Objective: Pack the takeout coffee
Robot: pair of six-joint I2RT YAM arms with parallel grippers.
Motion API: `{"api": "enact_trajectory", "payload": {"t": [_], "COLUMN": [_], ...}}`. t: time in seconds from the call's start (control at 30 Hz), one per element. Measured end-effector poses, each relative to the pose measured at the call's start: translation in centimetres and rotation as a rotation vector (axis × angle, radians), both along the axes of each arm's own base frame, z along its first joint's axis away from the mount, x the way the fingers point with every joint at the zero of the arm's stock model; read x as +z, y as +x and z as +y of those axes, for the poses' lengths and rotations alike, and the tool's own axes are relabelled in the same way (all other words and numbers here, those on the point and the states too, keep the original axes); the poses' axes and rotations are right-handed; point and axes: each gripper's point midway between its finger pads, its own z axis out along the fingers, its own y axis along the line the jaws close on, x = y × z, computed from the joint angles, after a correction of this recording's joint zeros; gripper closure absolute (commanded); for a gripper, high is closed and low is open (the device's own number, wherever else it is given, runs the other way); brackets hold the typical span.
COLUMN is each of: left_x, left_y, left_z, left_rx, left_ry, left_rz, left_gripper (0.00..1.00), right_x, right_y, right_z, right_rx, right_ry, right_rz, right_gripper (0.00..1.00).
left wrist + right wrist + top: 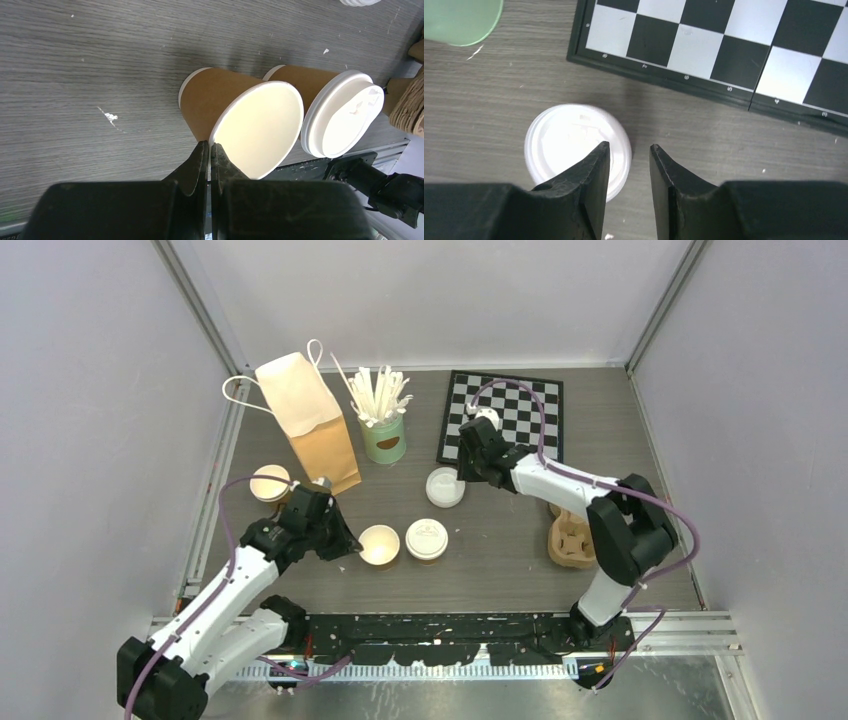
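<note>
An open tan paper cup (255,130) with a cream inside stands upright on the table, and my left gripper (210,146) is shut on its near rim. In the top view that cup (379,545) sits just right of the left gripper (350,545). A lidded cup (427,539) of takeout coffee stands beside it, touching or nearly touching it (345,117). A loose white lid (574,142) lies flat on the table (445,487). My right gripper (630,147) hangs over the lid's right edge with its jaws apart, one finger above the lid and one past its rim.
Another open tan cup (270,483) stands behind the left arm. A paper bag (310,425) and a green can of white sticks (383,435) are at the back. A chessboard (505,415) lies back right, and a brown pulp tray (570,535) sits by the right arm.
</note>
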Motion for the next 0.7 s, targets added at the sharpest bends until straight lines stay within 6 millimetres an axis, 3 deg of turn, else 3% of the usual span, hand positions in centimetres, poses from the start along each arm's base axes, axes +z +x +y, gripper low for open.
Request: {"api": "enact_trajectory", "payload": {"t": [0.2, 0.37, 0.47, 0.53, 0.63, 0.7], "left_x": [0.2, 0.2, 0.2, 0.4, 1.4, 2.7], "left_y": [0.1, 0.0, 0.0, 0.0, 0.2, 0.5], "left_z": [0.1, 0.0, 0.0, 0.0, -0.1, -0.1], "left_rx": [0.0, -0.007, -0.01, -0.015, -0.033, -0.05], "left_ry": [0.003, 0.004, 0.002, 0.002, 0.002, 0.0], "left_rz": [-0.015, -0.014, -0.014, -0.019, -0.048, -0.084], "left_gripper": [0.82, 0.62, 0.49, 0.31, 0.13, 0.08], "right_x": [-2.5, -4.2, -4.4, -4.4, -4.4, -4.2], "right_y": [1.9, 2.2, 2.0, 1.9, 1.9, 1.7], "right_z": [-0.5, -0.6, -0.4, -0.3, -0.4, -0.6], "right_rx": [0.002, 0.021, 0.039, 0.042, 0.039, 0.035], "right_ry": [-0.007, 0.003, 0.011, 0.015, 0.01, 0.004], "right_rz": [0.057, 0.105, 0.118, 0.119, 0.122, 0.123], "right_gripper": [0.69, 0.7, 0.7, 0.69, 0.66, 0.65]}}
